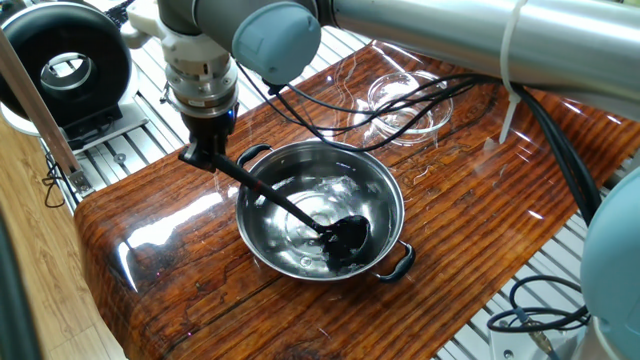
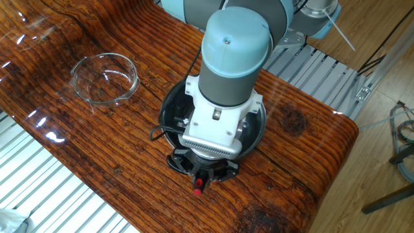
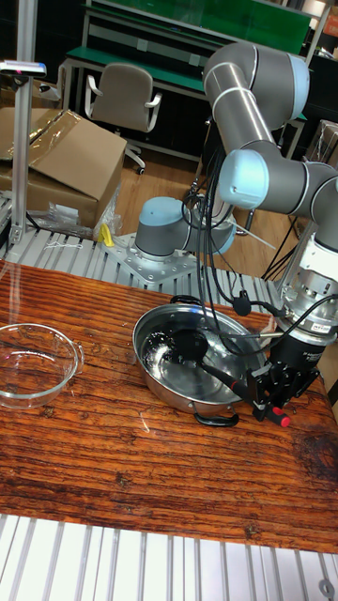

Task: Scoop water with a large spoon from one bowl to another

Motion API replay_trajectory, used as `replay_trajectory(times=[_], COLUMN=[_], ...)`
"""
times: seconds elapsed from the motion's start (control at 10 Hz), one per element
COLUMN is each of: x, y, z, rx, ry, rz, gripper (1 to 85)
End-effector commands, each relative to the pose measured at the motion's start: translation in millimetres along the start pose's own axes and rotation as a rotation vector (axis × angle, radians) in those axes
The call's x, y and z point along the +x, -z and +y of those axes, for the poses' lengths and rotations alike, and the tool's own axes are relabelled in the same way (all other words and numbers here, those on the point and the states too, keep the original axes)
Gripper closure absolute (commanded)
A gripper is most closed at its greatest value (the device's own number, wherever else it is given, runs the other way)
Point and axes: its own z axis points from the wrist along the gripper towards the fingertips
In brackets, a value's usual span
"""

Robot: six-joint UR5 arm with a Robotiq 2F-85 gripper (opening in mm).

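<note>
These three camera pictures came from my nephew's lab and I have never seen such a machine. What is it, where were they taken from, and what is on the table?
It is a robot arm of grey tubes and blue joints, bolted beside a wooden table. Two pictures look down at the table from opposite sides. The tall one looks across it, with the lab behind.

At the arm's end is a gripper whose jaws are shut on the handle of a black ladle. The ladle's scoop sits low inside a steel bowl, where glints show water. In the view from the other side the arm hides most of that bowl.

A glass bowl stands apart on the table. I cannot tell whether it holds any water.
</note>
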Motion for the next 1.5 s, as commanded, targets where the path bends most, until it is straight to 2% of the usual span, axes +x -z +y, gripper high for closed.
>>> replay_trajectory(times=[0.0, 0.4, 1.1, 1.4], x=[-10.7, -12.2, -31.7, -28.1], y=[13.4, 36.0, 76.9, 93.2], z=[-6.1, -9.4, -18.1, -19.9], rx=[0.026, 0.029, 0.058, 0.06], ry=[-0.015, -0.017, -0.022, -0.026], rz=[-0.024, -0.015, -0.07, -0.068], gripper=[84.7, 84.7, 84.7, 84.7])
